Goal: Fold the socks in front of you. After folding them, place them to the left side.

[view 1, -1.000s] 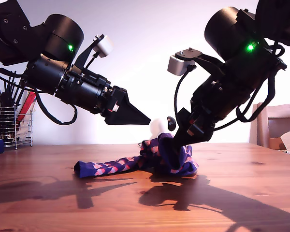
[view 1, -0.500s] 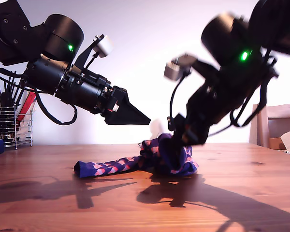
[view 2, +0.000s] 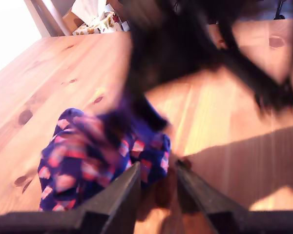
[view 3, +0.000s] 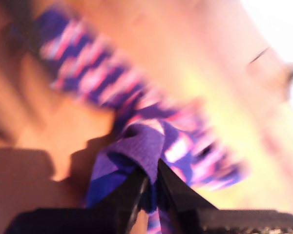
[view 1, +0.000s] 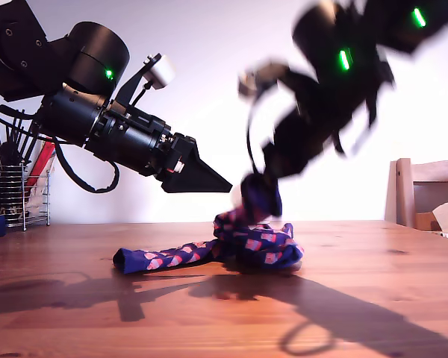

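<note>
The second pincer (view 3: 149, 187) has risen, pinching a fold of the socks (view 1: 243, 242). The first pincer (view 2: 158, 183) hovers narrowly parted. A thin pinch could slip free.

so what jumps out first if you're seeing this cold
My second gripper, blurred at the exterior view's right, pinches a fold of the navy-and-pink socks and lifts it off the wooden table. My first gripper hangs above the socks with nothing between its fingers.
</note>
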Robot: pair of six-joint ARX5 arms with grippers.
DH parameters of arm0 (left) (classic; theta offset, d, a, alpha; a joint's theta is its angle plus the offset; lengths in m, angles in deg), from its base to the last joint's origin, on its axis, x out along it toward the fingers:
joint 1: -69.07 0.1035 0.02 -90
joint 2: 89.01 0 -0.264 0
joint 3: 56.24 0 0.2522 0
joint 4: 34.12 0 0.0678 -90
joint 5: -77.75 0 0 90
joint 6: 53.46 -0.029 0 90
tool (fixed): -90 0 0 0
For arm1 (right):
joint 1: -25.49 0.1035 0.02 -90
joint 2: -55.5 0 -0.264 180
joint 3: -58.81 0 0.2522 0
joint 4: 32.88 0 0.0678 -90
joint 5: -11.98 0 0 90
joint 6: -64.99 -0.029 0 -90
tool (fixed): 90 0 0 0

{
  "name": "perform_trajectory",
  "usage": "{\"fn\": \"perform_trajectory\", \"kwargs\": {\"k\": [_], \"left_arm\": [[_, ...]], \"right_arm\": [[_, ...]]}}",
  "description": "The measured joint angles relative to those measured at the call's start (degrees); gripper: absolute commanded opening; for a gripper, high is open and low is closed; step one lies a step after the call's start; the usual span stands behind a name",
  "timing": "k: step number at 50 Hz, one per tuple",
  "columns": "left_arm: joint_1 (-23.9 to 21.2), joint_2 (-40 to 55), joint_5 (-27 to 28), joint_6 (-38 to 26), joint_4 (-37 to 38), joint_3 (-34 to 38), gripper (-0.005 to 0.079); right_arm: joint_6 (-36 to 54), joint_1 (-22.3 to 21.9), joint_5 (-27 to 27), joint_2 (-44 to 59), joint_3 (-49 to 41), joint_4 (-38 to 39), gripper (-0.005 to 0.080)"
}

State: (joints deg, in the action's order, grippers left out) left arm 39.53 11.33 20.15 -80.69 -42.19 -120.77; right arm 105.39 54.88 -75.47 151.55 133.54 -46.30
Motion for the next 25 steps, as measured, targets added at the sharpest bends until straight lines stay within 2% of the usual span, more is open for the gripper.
{"fn": "perform_trajectory", "kwargs": {"k": [10, 20, 25], "left_arm": [[0.4, 0.0, -1.3, 0.0, -0.2, 0.0, 0.0201], [1.6, 0.0, -1.4, 0.0, -0.4, 0.0, 0.0201], [1.7, 0.0, -1.4, 0.0, -0.4, 0.0, 0.0201]], "right_arm": [[1.8, 0.0, -1.2, -5.1, 7.2, -13.6, -0.0011], [1.9, 0.0, -1.8, -8.6, 8.4, -18.9, -0.0011], [3.2, 0.1, -3.8, -9.9, 9.1, -20.7, -0.0011]]}}
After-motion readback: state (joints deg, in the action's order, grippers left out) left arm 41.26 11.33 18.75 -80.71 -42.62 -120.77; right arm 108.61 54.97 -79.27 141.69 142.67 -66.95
